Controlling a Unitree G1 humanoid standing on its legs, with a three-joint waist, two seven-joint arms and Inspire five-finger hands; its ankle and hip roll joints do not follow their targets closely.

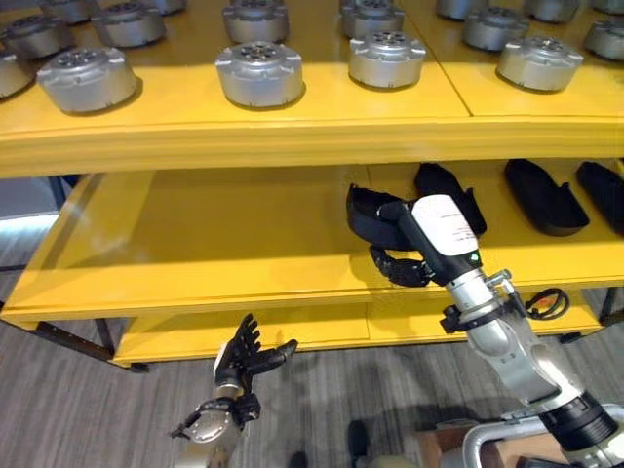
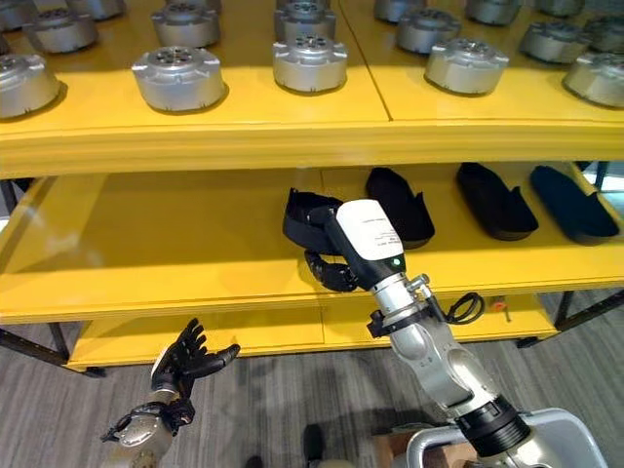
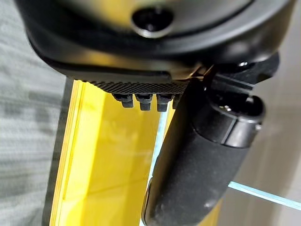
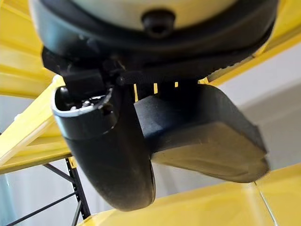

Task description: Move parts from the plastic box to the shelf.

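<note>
Flanking black part point(image 1: 366, 210) — more black parts point(image 1: 544, 195)

From the head, our two eye views look down at the same yellow shelf point(image 1: 244, 146). Each wrist view peers very close along its own hand toward that shelf.

Yellow shelving, silver and black parts

The shelf point(image 1: 195, 244) was painted yellow; silver-grey round parts point(image 1: 258, 73) were seen on its upper level, black moulded parts point(image 2: 495, 200) on its middle level, and grey streaked flooring point(image 1: 58, 400) beneath it.
</note>
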